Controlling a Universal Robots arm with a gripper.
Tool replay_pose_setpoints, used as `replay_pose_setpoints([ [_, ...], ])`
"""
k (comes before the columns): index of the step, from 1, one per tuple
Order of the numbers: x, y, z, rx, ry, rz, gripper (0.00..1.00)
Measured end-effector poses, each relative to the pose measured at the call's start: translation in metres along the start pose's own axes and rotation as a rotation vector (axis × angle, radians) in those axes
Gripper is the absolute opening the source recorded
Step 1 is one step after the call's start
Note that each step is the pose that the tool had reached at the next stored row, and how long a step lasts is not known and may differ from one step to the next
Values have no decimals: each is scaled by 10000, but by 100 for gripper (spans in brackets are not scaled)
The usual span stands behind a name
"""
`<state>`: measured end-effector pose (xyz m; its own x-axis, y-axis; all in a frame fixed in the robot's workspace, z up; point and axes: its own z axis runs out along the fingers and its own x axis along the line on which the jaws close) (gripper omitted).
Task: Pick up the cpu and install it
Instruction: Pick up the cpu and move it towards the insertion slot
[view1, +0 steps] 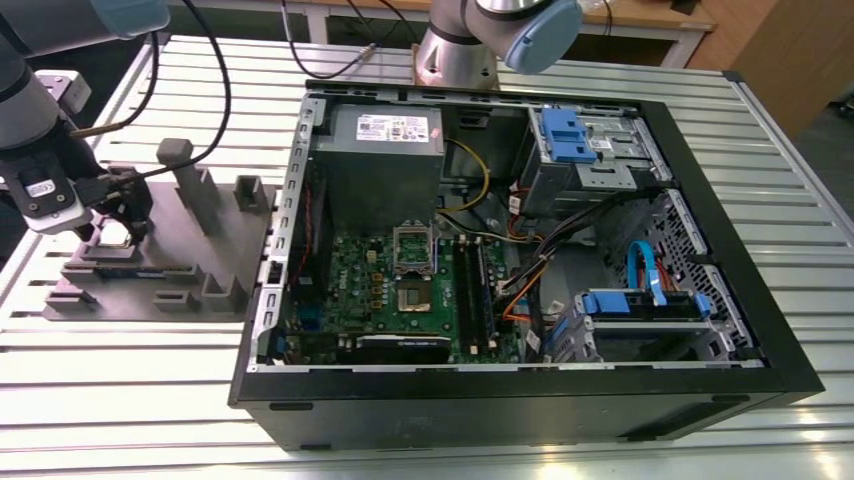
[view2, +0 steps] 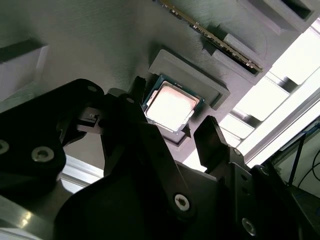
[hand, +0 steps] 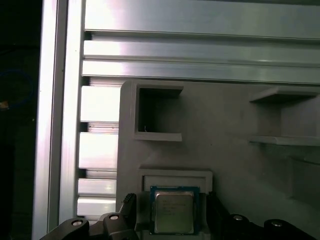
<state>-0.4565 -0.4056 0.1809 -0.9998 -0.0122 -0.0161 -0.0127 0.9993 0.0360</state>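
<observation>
second wrist view, cpu (view2: 171, 107) on grey fixture (view2: 75, 40), claw (view2: 174, 107) released, straddling it, not touching

the cpu (hand: 172, 212) has a silver-grey top inside a thin blue edge; in the second wrist view that top glares pale pinkish-white. the fixture (view1: 200, 250) is plain matte grey. the gripper (view2: 172, 117) is black with silver screw heads. the table (view1: 134, 400) is bright silver, striped by its slats. the computer case (view1: 534, 410) is black, the motherboard (view1: 400, 290) green, the drive brackets (view1: 567, 135) blue, and the power supply (view1: 380, 150) grey with a white label. the cables (view1: 474, 165) are yellow, orange and blue. the arm (view1: 461, 55) is silver-grey with pale blue caps.
</observation>
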Motion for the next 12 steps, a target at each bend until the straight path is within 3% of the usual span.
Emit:
replay_pose_setpoints([
  [12, -16, -3, 6, 39, -10, 338, 66],
])
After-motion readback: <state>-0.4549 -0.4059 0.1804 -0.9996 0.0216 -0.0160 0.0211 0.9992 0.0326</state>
